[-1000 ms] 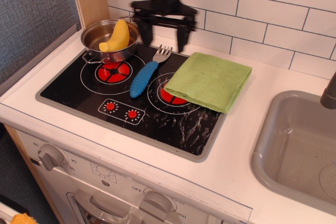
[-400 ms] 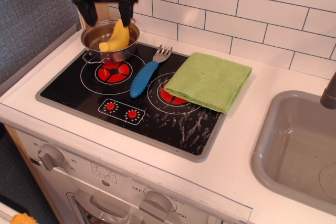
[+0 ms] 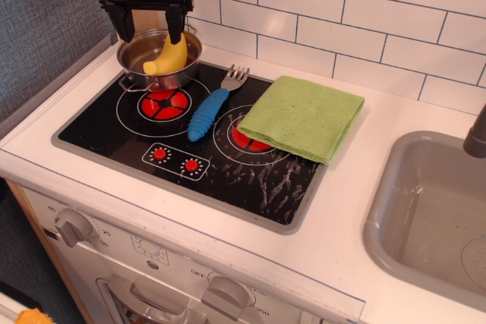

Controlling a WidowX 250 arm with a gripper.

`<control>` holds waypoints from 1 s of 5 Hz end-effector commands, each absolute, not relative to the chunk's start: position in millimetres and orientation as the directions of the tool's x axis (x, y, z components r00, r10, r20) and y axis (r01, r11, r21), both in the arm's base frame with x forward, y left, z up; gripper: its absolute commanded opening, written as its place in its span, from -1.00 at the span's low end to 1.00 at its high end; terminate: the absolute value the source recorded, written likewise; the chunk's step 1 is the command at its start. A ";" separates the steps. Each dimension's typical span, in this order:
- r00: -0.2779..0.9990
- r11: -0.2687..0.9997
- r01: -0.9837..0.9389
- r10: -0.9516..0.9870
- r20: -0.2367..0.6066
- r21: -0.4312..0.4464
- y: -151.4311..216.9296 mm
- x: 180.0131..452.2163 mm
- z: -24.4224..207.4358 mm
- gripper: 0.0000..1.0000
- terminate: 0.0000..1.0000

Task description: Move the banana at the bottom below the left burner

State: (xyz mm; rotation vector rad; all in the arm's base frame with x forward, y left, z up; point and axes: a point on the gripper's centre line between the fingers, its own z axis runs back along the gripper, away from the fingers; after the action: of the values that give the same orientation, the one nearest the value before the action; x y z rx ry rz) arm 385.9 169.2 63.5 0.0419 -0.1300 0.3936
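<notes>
The yellow toy banana (image 3: pixel 168 55) lies tilted inside a small steel pot (image 3: pixel 144 73) at the back of the left burner (image 3: pixel 162 104). The burner's red segmented centre shows in front of the pot. My black gripper (image 3: pixel 149 33) hangs open just above the pot, its two fingers spread wide. One fingertip is over the pot's left rim, the other close above the banana's top end. It holds nothing.
A blue-handled grey fork (image 3: pixel 210 108) lies between the burners. A folded green cloth (image 3: pixel 302 117) covers part of the right burner. Two small red-dotted control circles (image 3: pixel 175 158) sit at the hob's front. A grey sink (image 3: pixel 433 218) is at the right.
My gripper has moved left from above the fork's tines to over the pot. It has stayed open. The banana has not moved.
</notes>
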 end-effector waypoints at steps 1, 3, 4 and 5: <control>0.922 0.926 -0.376 0.371 0.111 0.029 170.2 395.0 55.2 1.00 -1.00; 0.924 0.924 -0.383 0.382 0.037 0.024 164.1 393.3 29.7 1.00 -1.00; 0.915 0.914 -0.403 0.402 0.033 0.039 162.9 391.5 25.6 -1.00 -1.00; 0.916 0.916 -0.399 0.396 0.066 0.031 161.7 392.2 35.9 -1.00 -1.00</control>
State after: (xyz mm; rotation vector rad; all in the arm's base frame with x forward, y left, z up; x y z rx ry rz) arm 393.2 161.3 11.3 0.0292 -0.0045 0.4105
